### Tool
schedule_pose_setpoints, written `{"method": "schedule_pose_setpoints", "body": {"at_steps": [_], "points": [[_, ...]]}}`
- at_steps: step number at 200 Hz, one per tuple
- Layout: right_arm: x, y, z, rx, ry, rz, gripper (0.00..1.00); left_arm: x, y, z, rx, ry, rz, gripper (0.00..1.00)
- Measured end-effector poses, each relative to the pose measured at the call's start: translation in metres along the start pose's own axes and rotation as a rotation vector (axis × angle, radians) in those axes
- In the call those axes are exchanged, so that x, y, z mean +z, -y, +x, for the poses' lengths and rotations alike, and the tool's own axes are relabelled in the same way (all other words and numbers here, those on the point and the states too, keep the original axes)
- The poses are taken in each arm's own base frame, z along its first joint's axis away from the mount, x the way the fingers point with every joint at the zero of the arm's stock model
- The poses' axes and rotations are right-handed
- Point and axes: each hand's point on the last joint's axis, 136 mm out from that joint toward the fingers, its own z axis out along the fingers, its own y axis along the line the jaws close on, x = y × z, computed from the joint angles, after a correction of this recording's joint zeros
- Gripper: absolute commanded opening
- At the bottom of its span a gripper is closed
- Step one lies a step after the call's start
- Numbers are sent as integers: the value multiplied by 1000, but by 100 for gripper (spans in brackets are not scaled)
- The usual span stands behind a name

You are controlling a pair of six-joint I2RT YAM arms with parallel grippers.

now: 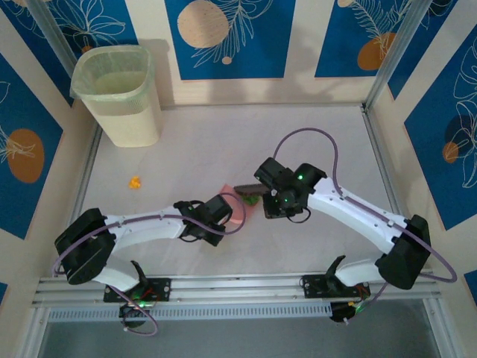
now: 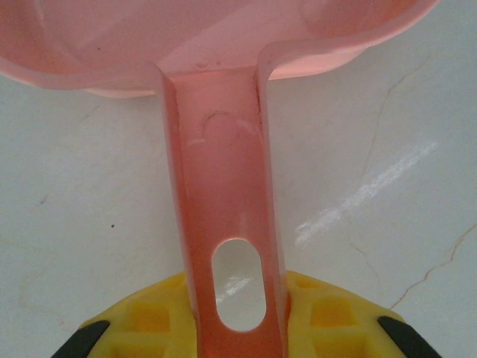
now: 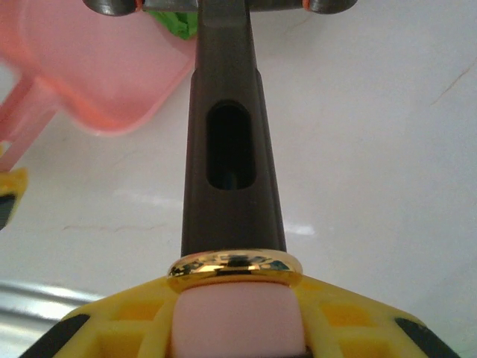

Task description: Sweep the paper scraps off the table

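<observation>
Paper scraps: one small crumpled orange wad (image 1: 134, 182) lying alone on the large flat pale pinkish-white table (image 1: 194, 142), left of centre, well apart from both arms and between the bin and the left arm. One bright green wad (image 3: 175, 22) seen from the right wrist, just beside the dustpan's edge and partly hidden behind the brush. Slivers of orange under the brush head, too small to identify.

Pink translucent plastic dustpan (image 1: 237, 206) near the middle of the table, between the two grippers; contact with the surface not discernible. Flat handle (image 2: 223, 216) with an oval hanging hole, running back into the left gripper (image 2: 237, 317). Yellow fingers (image 2: 153, 321) closed against both edges of the handle, clamping it.

Dark brown plastic hand brush (image 3: 231, 149) with a slotted handle ending in a gold-coloured ring (image 3: 235, 262) and a pale pink cap. Cap end clasped between the yellow fingers (image 3: 127, 321) of the right gripper (image 3: 235, 321), jaws pressed tight on it. Brush head (image 1: 250, 192) at the dustpan's far edge in the top view.

Pale cream-green plastic waste bin (image 1: 119, 93) standing upright in the far left corner of the table. Aluminium rails (image 1: 223, 287) along the table edges. Beige-and-blue leaf-patterned wall panels (image 1: 223, 37) on three sides.
</observation>
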Motion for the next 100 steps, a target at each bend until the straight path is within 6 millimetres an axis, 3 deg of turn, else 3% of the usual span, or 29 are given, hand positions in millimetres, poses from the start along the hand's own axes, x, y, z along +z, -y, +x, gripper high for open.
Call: {"method": "schedule_pose_setpoints", "body": {"at_steps": [27,56,100], "points": [[-4,-14,12,3,-22,-67,0,1,0,0,-1,3,1,0],[-11,-20,12,31,-7,-114,0,1,0,-1,-1,4,1,0],[-33,2,6,156,82,-181,0,1,0,-1,-2,7,2,0]]}}
